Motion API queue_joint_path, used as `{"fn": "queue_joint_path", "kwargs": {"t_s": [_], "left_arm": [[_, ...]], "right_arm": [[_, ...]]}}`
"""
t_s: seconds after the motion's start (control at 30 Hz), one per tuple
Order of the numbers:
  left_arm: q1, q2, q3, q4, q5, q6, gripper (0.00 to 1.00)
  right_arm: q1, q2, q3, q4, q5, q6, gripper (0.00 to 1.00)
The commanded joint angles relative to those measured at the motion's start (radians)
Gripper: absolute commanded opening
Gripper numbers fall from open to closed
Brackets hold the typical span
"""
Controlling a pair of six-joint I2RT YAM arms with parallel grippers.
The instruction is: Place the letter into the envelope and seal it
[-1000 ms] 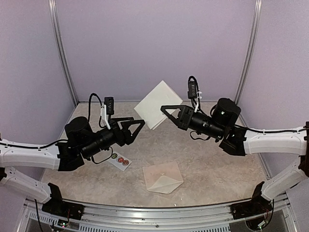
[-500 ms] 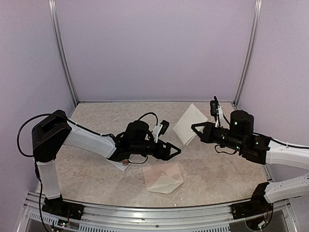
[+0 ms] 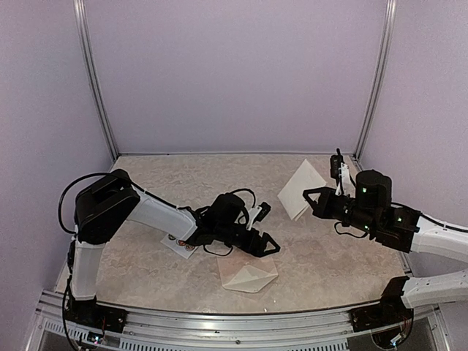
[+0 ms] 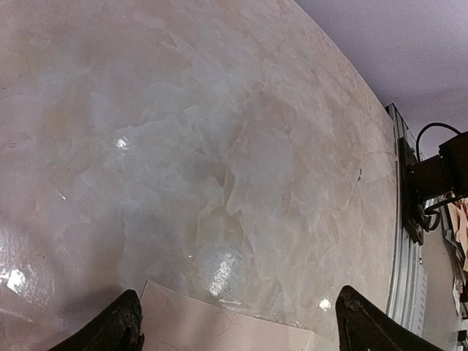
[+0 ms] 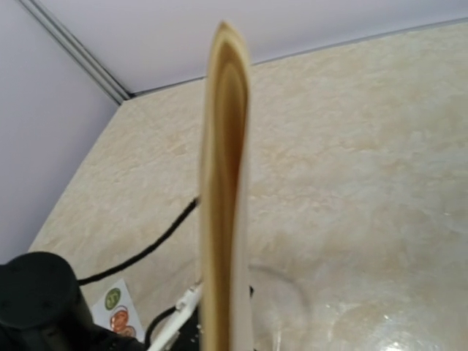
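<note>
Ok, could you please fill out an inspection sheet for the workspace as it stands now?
Surface: marbled beige table, glossy, no spills seen.
Job's things: letter apparently folded, lifted off the table; envelope lying flat near the front edge.
Clutter: sticker strip partly under the left arm.
Grippers: left gripper open, low over the envelope's far edge; right gripper shut on the letter.
Cables: black cable looping beside the left arm.
Surroundings: lilac walls, metal rail in front.

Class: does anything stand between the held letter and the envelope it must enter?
Yes. The left gripper, jaws open, hovers at the far edge of the envelope, on the line from the letter clamped in the right gripper. Nothing else intervenes.
</note>
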Motion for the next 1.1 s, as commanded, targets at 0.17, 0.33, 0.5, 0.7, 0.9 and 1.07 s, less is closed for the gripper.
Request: {"fn": "queue_joint_path", "kwargs": {"t_s": [0.17, 0.33, 0.5, 0.7, 0.9, 1.07], "left_arm": [[0.039, -0.069, -0.142, -0.057, -0.162, -0.007, 0.88], [0.048, -0.181, -0.245, -0.058, -0.238, -0.011, 0.88], [0.042, -0.279, -0.309, -0.023, -0.228, -0.018, 0.88], [-0.009, -0.255, -0.199, 0.001, -0.095, 0.021, 0.88], [-0.042, -0.130, -0.089, -0.029, -0.027, 0.052, 0.88], [-0.041, -0.053, -0.036, -0.073, -0.030, 0.067, 0.88]], "right_arm": [[-0.008, -0.002, 0.011, -0.022, 0.020, -0.002, 0.00], [-0.010, 0.006, 0.015, -0.025, 0.021, -0.004, 0.00], [-0.010, 0.004, 0.017, -0.024, 0.015, -0.004, 0.00], [-0.009, 0.004, 0.018, -0.017, 0.004, 0.002, 0.00], [-0.011, 0.000, 0.012, 0.001, -0.026, -0.001, 0.00], [-0.010, -0.013, 0.006, 0.017, -0.035, -0.012, 0.00]]}}
